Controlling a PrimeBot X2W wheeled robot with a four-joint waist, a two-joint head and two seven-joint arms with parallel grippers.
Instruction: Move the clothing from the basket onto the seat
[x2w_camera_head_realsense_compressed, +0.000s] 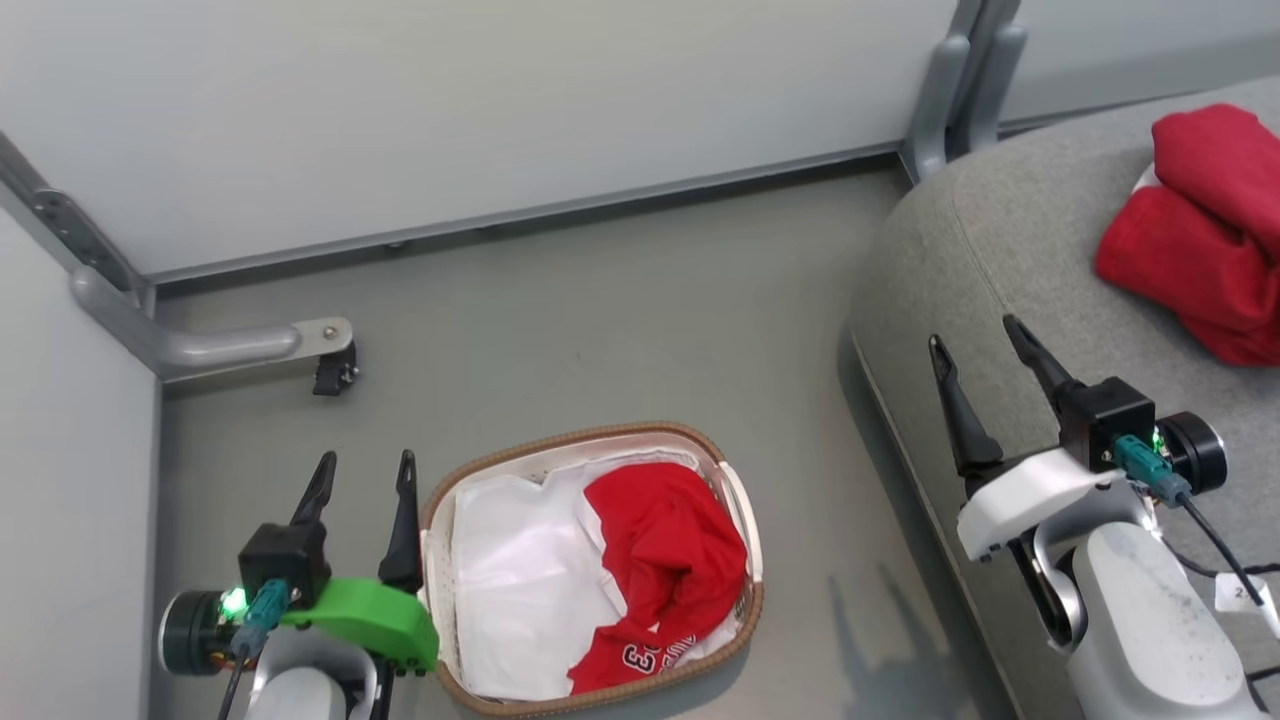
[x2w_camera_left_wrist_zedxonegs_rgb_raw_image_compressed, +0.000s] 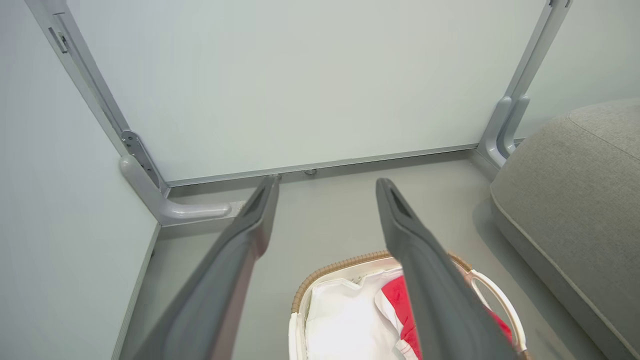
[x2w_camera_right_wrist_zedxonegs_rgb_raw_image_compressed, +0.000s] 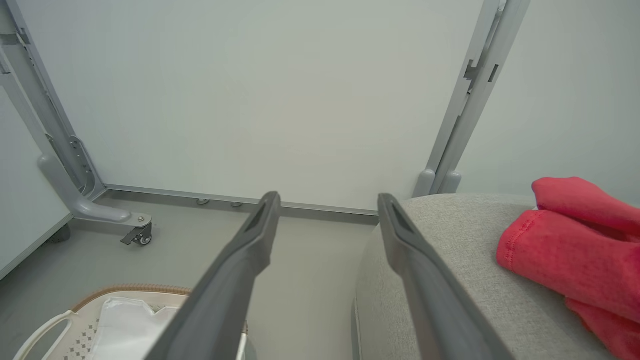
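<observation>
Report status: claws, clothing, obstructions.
Left claw open, empty; right claw open, empty. Bright red fabric garment in oval white plastic basket, second red garment on grey fabric sofa. Grey floor between them.

Basket (x2w_camera_head_realsense_compressed: 590, 436) and seat (x2w_camera_head_realsense_compressed: 1000, 250) on grey floor (x2w_camera_head_realsense_compressed: 600, 300)

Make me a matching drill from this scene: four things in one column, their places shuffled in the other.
1 basket
2 seat
3 left gripper
4 right gripper

A open, over the seat's edge
B on the floor, one red garment inside
C open, left of the basket
D bears a red garment pile

Pairs: 1-B, 2-D, 3-C, 4-A
</observation>
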